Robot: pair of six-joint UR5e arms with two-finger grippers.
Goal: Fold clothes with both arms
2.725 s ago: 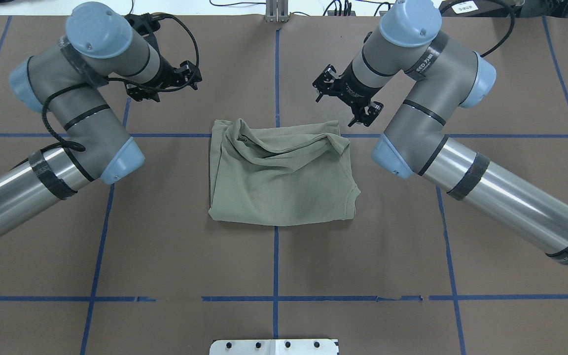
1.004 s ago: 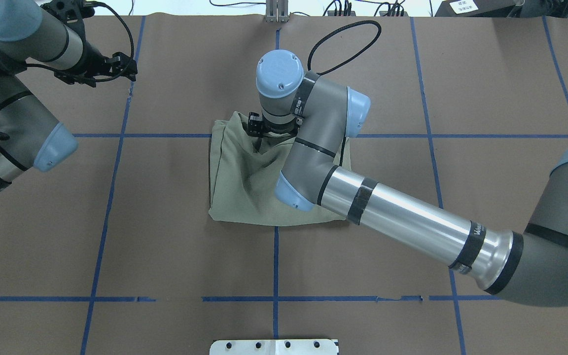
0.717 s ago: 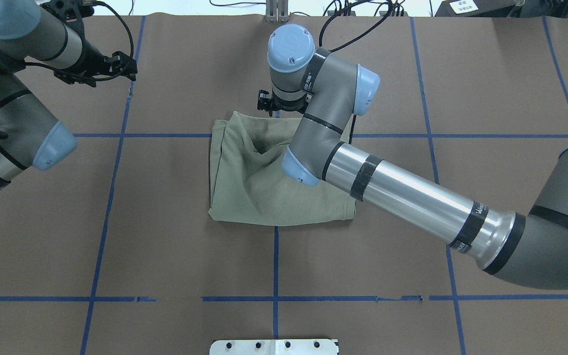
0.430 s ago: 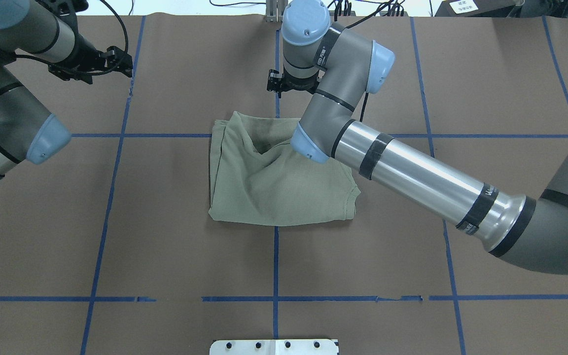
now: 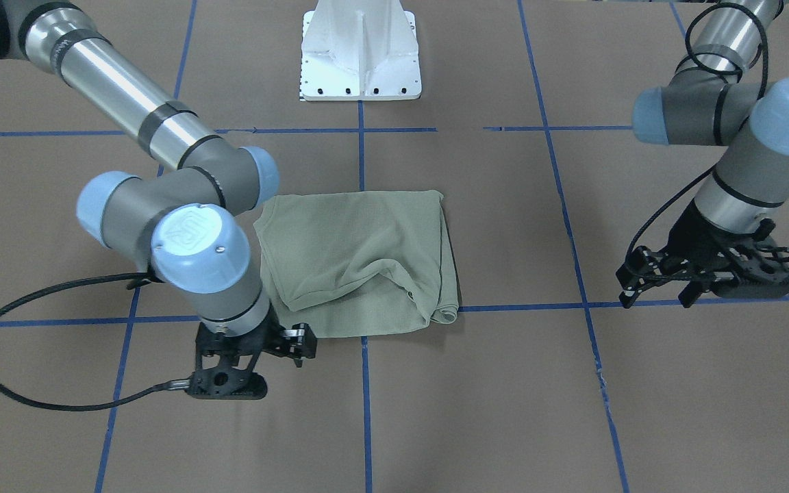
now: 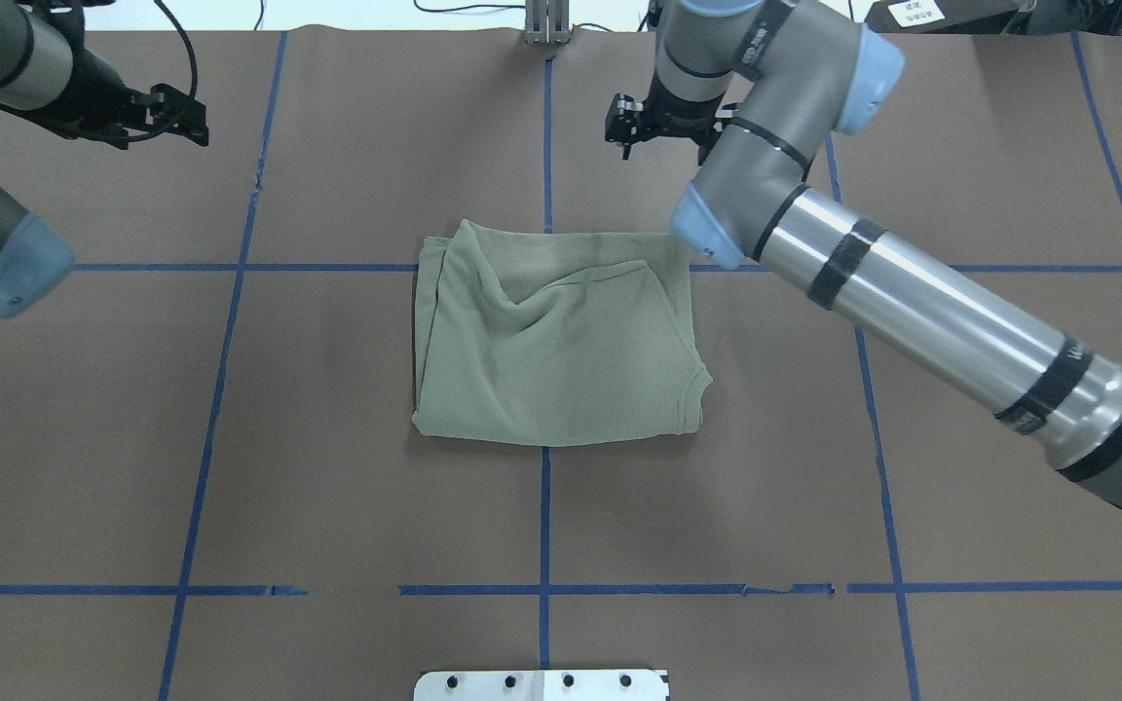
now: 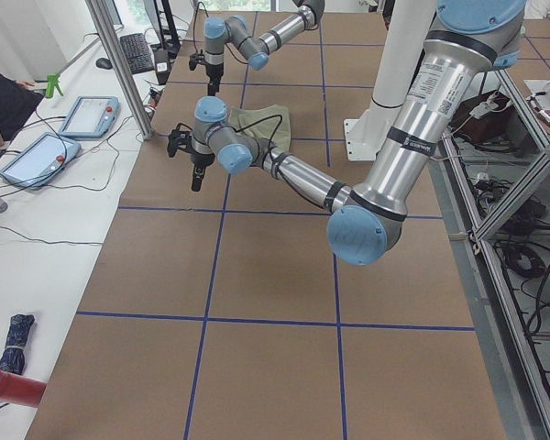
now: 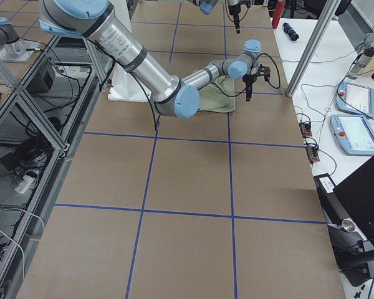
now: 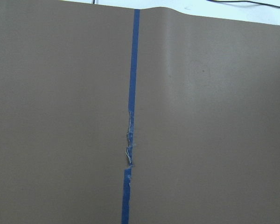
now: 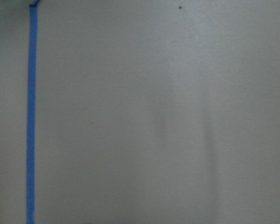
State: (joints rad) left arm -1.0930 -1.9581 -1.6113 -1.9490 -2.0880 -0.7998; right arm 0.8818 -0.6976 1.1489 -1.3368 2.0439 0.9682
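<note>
Olive-green knit cloth, the shirt [image 6: 556, 341], lies folded into a rough rectangle in the middle of the table [image 6: 376, 506]. The table is covered with brown paper and divided by lines of blue tape [image 6: 544, 516]. The edge of the shirt toward the robot is flat and straight, while the far part has a loose, diagonal wrinkle and a rolled corner. The right gripper [image 5: 230, 376] points straight down at the bare paper just beyond the far right corner of the shirt and does not touch the cloth. Its fingers are wide open. Its own camera shows only blurred paper and one blue line [image 10: 31, 116]. The left gripper [image 5: 655, 291] hangs above the table well apart from the shirt, on the robot's left side. Its two fingers stand spread and there is nothing between them. The left wrist camera looks on plain paper and a tape line with a torn spot [image 9: 129, 149]. A white pedestal base [image 5: 360, 48] stands at the robot's edge of the table.
</note>
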